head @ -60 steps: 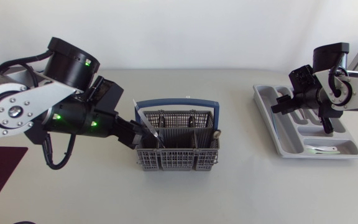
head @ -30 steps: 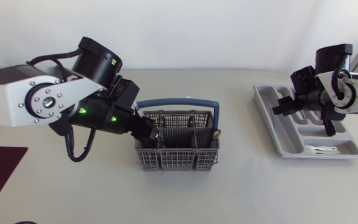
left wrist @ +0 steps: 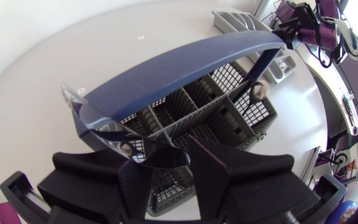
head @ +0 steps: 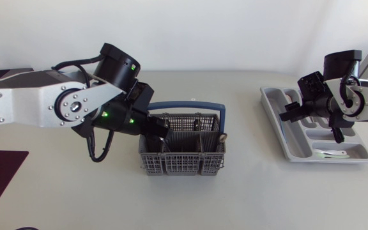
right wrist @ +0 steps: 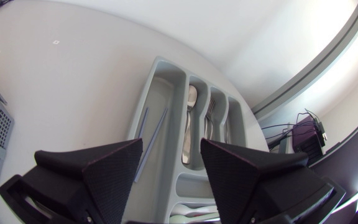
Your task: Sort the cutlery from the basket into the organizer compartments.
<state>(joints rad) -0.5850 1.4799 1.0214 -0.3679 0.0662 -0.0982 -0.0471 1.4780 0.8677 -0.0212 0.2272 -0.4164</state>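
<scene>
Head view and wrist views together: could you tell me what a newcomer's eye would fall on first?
The bulky left arm comes in from the side, and the left gripper is closing on a thin piece of cutlery over the left end of the grey basket with the blue handle at mid-table. At the table's right, the right gripper hangs open above the grey organizer, which already holds some cutlery.

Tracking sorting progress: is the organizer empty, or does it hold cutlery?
Partly filled. In the right wrist view the organizer holds a spoon, forks and two thin pieces, each kind in its own compartment.
</scene>
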